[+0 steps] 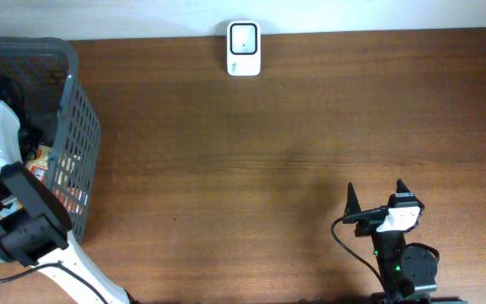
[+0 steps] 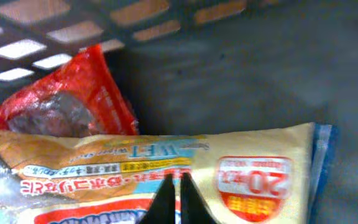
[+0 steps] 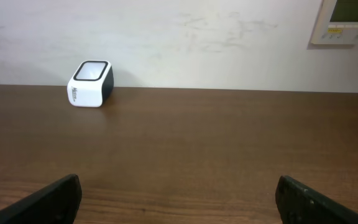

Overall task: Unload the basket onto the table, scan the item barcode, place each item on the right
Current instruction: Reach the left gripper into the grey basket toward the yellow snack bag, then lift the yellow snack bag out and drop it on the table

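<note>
Two arms, overhead showing left arm hanging inside basket, right gripper sitting wide open, empty, left wrist showing left gripper pinching shut against yellow packet right at its tips, actual hold unclear, right wrist showing scanner standing far ahead-left.

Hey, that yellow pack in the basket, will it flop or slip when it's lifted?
The yellow pack looks like a soft film pouch, so it will probably sag rather than stay stiff. Its glossy wrapper may be slippery. The red bag next to it might shift too.
</note>
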